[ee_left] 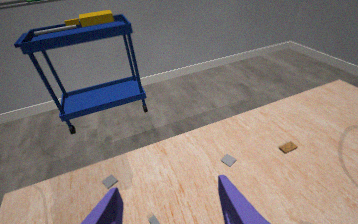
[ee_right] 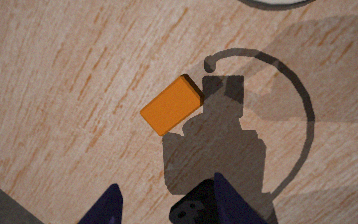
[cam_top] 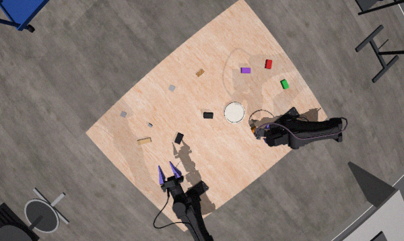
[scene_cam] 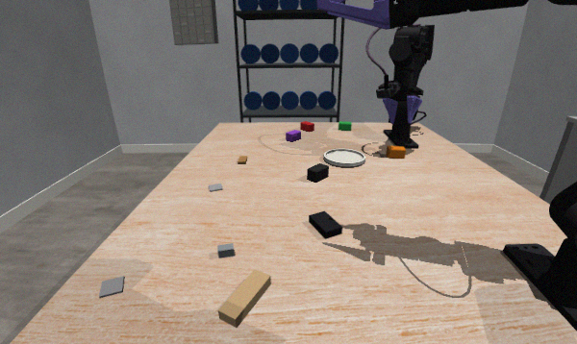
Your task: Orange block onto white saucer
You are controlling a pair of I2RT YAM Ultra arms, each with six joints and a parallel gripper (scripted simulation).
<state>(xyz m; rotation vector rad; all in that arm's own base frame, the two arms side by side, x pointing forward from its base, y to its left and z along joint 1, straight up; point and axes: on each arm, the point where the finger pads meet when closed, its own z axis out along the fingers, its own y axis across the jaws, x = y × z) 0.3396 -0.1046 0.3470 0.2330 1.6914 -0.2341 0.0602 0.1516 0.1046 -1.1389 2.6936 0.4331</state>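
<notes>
The orange block (cam_top: 253, 130) (scene_cam: 395, 152) (ee_right: 171, 106) lies flat on the table beside the saucer, not touching it. In the top view the right arm partly hides it. The white saucer (cam_top: 234, 112) (scene_cam: 344, 158) (ee_right: 280, 2) lies flat, right side up and empty. My right gripper (cam_top: 266, 134) (scene_cam: 402, 121) (ee_right: 167, 185) is partly open and empty, pointing down above the table. In the right wrist view the block lies beyond its fingertips, not between them. My left gripper (cam_top: 165, 164) (ee_left: 169, 188) is partly open and empty, raised far from the block and saucer.
A black block (cam_top: 208, 115) (scene_cam: 317, 173) lies near the saucer, another black block (cam_top: 179, 138) (scene_cam: 325, 224) nearer the left arm. Purple (cam_top: 246, 70), red (cam_top: 268, 64) and green (cam_top: 284, 84) blocks lie beyond the saucer. A tan bar (cam_top: 144, 141) (scene_cam: 244, 298) and small grey pieces lie farther away.
</notes>
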